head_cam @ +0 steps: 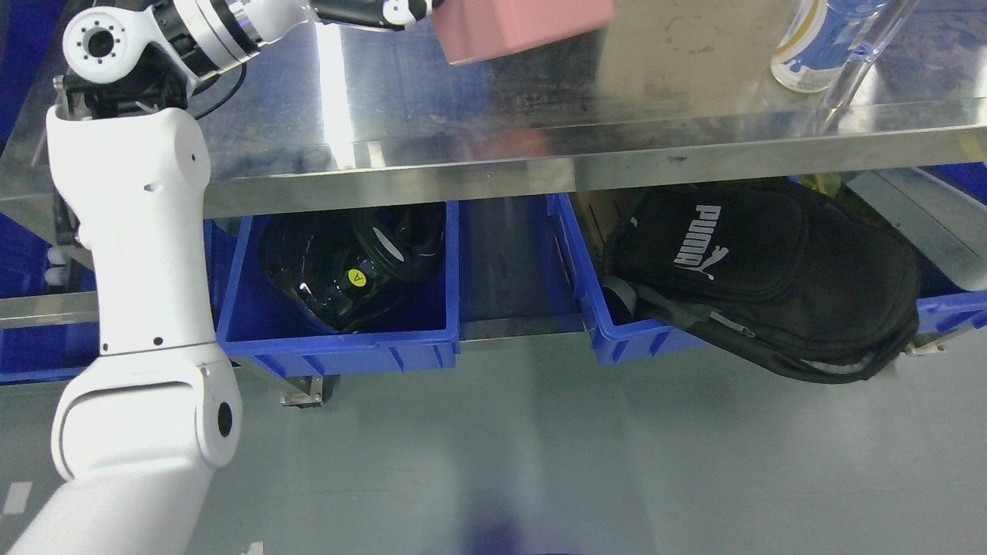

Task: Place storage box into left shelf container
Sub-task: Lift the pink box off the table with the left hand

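Observation:
A pink storage box (524,27) is at the top edge, over the steel table top (478,100), tilted and partly cut off by the frame. My left arm rises from the lower left, and its hand (401,11) is shut on the box's left end. The left shelf container (339,339) is a blue bin under the table. It holds a glossy black helmet-like object (347,270) with a yellow sticker. My right arm is not in view.
A second blue bin (617,339) at the right holds a black Puma bag (771,277) that hangs over its front. A white and blue bottle (813,46) and a clear tube (860,65) stand at the table's right. Grey floor lies in front.

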{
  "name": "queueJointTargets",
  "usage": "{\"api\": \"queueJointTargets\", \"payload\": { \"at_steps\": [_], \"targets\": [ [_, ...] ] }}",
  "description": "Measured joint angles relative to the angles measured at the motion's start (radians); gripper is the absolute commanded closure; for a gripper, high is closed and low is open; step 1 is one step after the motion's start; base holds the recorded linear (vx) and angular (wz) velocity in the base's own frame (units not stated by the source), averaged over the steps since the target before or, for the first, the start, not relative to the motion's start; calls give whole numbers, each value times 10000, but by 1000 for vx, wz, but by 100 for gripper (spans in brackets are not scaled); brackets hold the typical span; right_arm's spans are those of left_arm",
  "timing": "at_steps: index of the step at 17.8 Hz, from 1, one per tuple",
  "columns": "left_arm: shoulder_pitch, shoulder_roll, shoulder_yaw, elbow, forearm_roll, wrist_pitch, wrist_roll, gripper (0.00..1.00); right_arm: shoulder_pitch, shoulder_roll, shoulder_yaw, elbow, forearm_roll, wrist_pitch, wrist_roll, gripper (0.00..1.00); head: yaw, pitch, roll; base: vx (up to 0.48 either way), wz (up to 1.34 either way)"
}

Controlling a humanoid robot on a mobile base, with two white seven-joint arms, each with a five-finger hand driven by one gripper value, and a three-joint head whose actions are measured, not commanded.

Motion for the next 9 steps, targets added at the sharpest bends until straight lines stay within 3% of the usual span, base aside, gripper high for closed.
{"api": "queueJointTargets", "payload": {
  "at_steps": [3,9],
  "targets": [
    [476,-98,339,-440,1080,-487,1029,97,0,0,0,0,0,-1,0,0,0,0,0,-29,159],
    [2219,-248,171,-2071,2295,-1813,4689,97,-1,0,0,0,0,-4,-35,0,0,0,0,-84,512]
  ]
}}
